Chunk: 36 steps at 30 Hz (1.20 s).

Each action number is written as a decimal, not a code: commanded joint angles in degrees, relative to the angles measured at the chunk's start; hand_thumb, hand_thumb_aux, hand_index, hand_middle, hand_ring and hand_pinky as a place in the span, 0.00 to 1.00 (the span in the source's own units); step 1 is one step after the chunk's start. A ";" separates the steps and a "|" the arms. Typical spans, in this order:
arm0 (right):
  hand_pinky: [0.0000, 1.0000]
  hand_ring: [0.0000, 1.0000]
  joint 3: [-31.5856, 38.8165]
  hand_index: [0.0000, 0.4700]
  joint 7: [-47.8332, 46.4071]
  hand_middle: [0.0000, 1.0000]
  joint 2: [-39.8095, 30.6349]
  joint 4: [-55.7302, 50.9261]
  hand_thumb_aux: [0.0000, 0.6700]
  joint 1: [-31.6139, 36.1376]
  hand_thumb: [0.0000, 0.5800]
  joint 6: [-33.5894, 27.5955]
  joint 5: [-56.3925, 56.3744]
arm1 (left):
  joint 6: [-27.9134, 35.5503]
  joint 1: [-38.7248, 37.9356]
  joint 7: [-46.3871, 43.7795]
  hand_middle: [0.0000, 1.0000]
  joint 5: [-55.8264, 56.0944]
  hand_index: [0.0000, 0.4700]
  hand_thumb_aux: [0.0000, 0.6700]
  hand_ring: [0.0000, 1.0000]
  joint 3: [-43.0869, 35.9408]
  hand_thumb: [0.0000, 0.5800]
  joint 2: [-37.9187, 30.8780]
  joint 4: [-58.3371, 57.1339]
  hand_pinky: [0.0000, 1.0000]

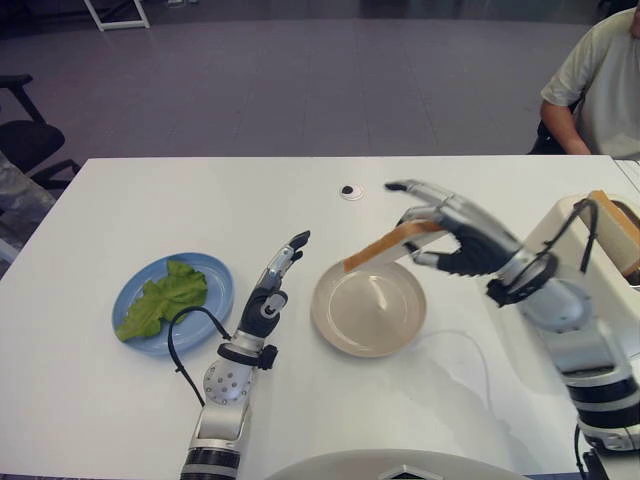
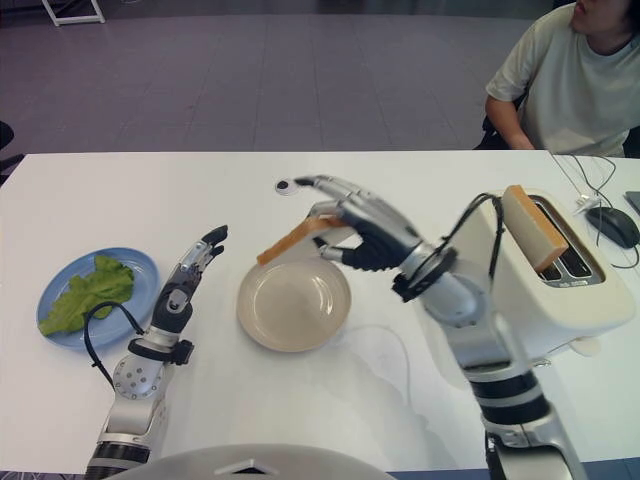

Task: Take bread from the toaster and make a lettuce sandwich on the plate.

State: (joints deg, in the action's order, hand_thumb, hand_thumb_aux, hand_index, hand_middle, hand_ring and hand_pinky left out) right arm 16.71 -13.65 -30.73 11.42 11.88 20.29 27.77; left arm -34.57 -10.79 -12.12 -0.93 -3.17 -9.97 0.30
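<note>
My right hand (image 2: 360, 230) holds a slice of toast (image 2: 293, 239) tilted over the far rim of the cream plate (image 2: 293, 305); the slice's low end hangs just above the plate. A second slice of bread (image 2: 533, 228) stands up out of the white toaster (image 2: 560, 285) at the right. A green lettuce leaf (image 1: 160, 300) lies on the blue plate (image 1: 215, 270) at the left. My left hand (image 1: 272, 290) hovers between the two plates with its fingers stretched out, holding nothing.
A small round black-and-white disc (image 1: 350, 191) lies on the white table (image 1: 200, 200) behind the cream plate. A computer mouse (image 2: 612, 226) and cables lie at the far right beside the toaster. A person sits beyond the table's far right corner.
</note>
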 commanded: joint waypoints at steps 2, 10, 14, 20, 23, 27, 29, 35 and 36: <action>0.00 0.00 7.20 1.00 14.59 0.00 3.09 -13.01 1.00 3.74 1.00 5.94 18.29 | -0.16 -0.02 -0.52 0.00 0.25 0.00 0.00 0.00 -0.03 0.00 -0.46 -0.41 0.00; 0.00 0.00 13.26 0.00 21.95 0.00 1.56 -17.59 0.00 2.29 0.00 10.85 29.04 | 0.08 -0.45 -0.68 0.00 0.30 0.00 0.00 0.00 -0.04 0.00 -0.53 0.38 0.00; 0.00 0.00 13.90 0.00 20.24 0.00 -0.05 -19.60 0.00 1.35 0.00 12.69 27.77 | 0.25 -0.21 -0.78 0.00 0.27 0.00 0.00 0.00 -0.03 0.00 -0.56 0.33 0.00; 0.00 0.00 12.72 0.00 18.73 0.00 -0.78 -19.65 0.00 -0.07 0.00 14.44 24.46 | 0.41 -0.33 -0.95 0.00 1.00 0.00 0.00 0.00 0.74 0.00 -0.98 1.06 0.00; 0.00 0.00 10.27 0.00 17.66 0.00 -0.16 -19.75 0.00 -0.30 0.00 14.68 18.40 | 3.07 -1.22 -0.05 0.00 0.79 0.00 0.00 0.00 4.60 0.00 -3.22 5.95 0.00; 0.00 0.00 5.85 0.00 15.53 0.00 0.54 -20.64 0.00 -1.08 0.00 15.50 6.92 | 9.80 -2.66 1.69 0.00 -17.70 0.00 0.00 0.00 16.92 0.00 -16.54 11.41 0.00; 0.00 0.00 4.40 0.00 14.62 0.00 1.21 -21.47 0.00 -1.07 0.00 15.66 3.05 | 11.63 -3.97 4.48 0.00 -24.38 0.00 0.00 0.00 23.62 0.00 -22.93 8.56 0.00; 0.00 0.00 3.56 0.00 12.28 0.00 2.41 -23.21 0.00 -0.75 0.00 17.03 0.36 | 15.18 -9.10 16.09 0.00 -40.04 0.00 0.00 0.00 27.24 0.00 -36.62 -11.12 0.00; 0.00 0.00 3.57 0.00 12.09 0.00 2.57 -23.52 0.00 -0.69 0.00 17.30 0.54 | 15.60 -9.13 17.56 0.00 -41.06 0.00 0.00 0.00 26.46 0.00 -37.82 -14.42 0.00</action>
State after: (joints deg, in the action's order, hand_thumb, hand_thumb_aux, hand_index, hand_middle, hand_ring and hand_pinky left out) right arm 20.47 -0.58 -28.54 -11.39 11.19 37.06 29.05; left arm -19.50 -19.48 3.40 -40.08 24.70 -45.38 -9.22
